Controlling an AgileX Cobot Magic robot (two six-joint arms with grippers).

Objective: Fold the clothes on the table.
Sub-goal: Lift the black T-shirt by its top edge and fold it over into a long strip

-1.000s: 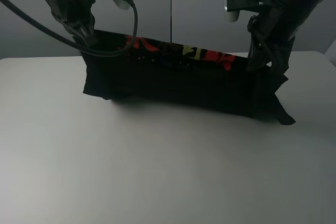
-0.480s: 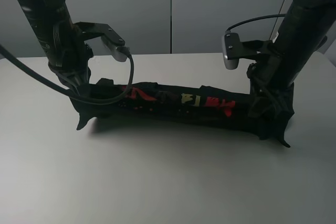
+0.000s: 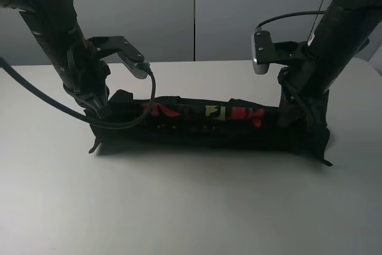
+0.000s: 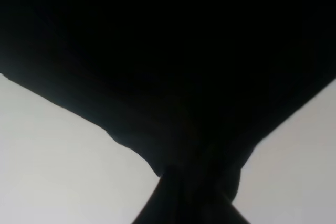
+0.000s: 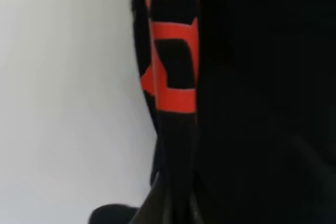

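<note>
Tabletop, white, matte and flat, lies open on the near side and beyond both ends of the black short-sleeved fabric T-shirt. The T-shirt forms a bunched left-to-right band at mid-table, with red and yellow characters along its top. Left gripper and right gripper are clamped fully closed on its ends.

You're looking at a robot lab bench: plain white table, grey wall panels at 12 o'clock, cabled left arm at 10, right arm at 2.
</note>
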